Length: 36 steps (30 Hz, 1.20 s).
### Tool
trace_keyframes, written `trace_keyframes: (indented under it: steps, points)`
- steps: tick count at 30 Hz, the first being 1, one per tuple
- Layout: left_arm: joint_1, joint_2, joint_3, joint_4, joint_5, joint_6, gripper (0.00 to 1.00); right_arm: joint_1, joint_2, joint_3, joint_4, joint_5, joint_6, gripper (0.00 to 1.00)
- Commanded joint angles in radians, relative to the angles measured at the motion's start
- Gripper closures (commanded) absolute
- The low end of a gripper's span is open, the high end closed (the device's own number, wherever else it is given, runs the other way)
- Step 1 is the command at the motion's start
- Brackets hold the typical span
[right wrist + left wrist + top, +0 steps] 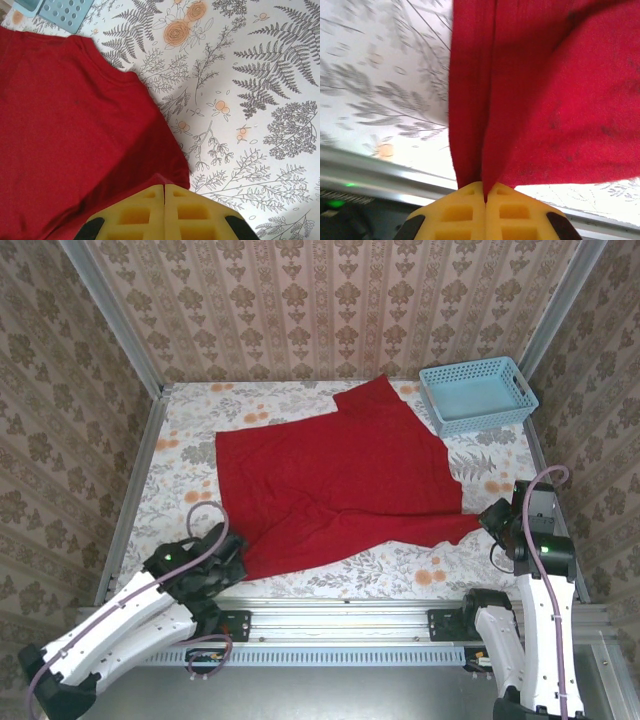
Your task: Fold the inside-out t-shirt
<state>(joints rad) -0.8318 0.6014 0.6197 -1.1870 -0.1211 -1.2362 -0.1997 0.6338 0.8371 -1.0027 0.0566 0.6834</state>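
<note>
The red inside-out t-shirt (335,480) lies spread over the middle of the flowered table, one sleeve pointing to the far side. My left gripper (232,552) is at the shirt's near left corner, its yellow jaws shut on a pinched fold of the red cloth (485,150). At the near right corner my right gripper (492,520) is shut on the shirt's edge (170,175). In the right wrist view the red cloth (75,125) stretches away to the left over the table.
A light-blue plastic basket (477,395) stands at the far right corner, its corner also in the right wrist view (65,10). A metal rail (340,602) runs along the near table edge. Patterned walls close in the table on three sides.
</note>
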Motion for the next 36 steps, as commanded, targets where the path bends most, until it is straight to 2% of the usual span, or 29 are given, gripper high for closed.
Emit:
trace_keyframes:
  steps: [1, 3, 9, 13, 15, 18, 22, 29, 30, 36]
  points:
    - [-0.007, -0.051, 0.079, -0.264, -0.179, -0.062, 1.0, -0.01, -0.005, 0.046, -0.024, 0.064, -0.026, 1.0]
    - [0.0, -0.079, 0.068, -0.235, -0.168, -0.063, 1.0, -0.012, -0.005, 0.051, -0.024, 0.063, -0.03, 1.0]
    - [-0.001, -0.018, -0.054, -0.061, -0.027, -0.076, 1.0, -0.013, -0.008, 0.04, -0.027, 0.056, -0.031, 1.0]
    - [0.007, -0.017, -0.038, -0.038, -0.066, -0.059, 1.0, -0.013, 0.001, 0.031, 0.003, 0.033, -0.046, 1.0]
    - [0.032, 0.01, -0.015, 0.005, -0.086, -0.007, 1.0, -0.012, 0.041, 0.046, 0.027, -0.002, -0.058, 1.0]
    - [0.105, 0.089, -0.001, 0.115, -0.062, 0.094, 1.0, -0.003, 0.111, 0.068, 0.082, -0.041, -0.072, 1.0]
    - [0.173, 0.182, 0.022, 0.212, -0.09, 0.173, 1.0, 0.037, 0.222, 0.11, 0.143, -0.04, -0.085, 1.0]
    - [0.369, 0.23, 0.023, 0.329, -0.064, 0.304, 1.0, 0.176, 0.413, 0.179, 0.243, 0.032, -0.065, 1.0]
    - [0.417, 0.237, 0.027, 0.342, -0.065, 0.323, 1.0, 0.19, 0.443, 0.189, 0.261, 0.039, -0.062, 1.0]
    - [0.561, 0.328, 0.037, 0.438, -0.011, 0.418, 1.0, 0.228, 0.622, 0.258, 0.34, 0.09, -0.058, 1.0]
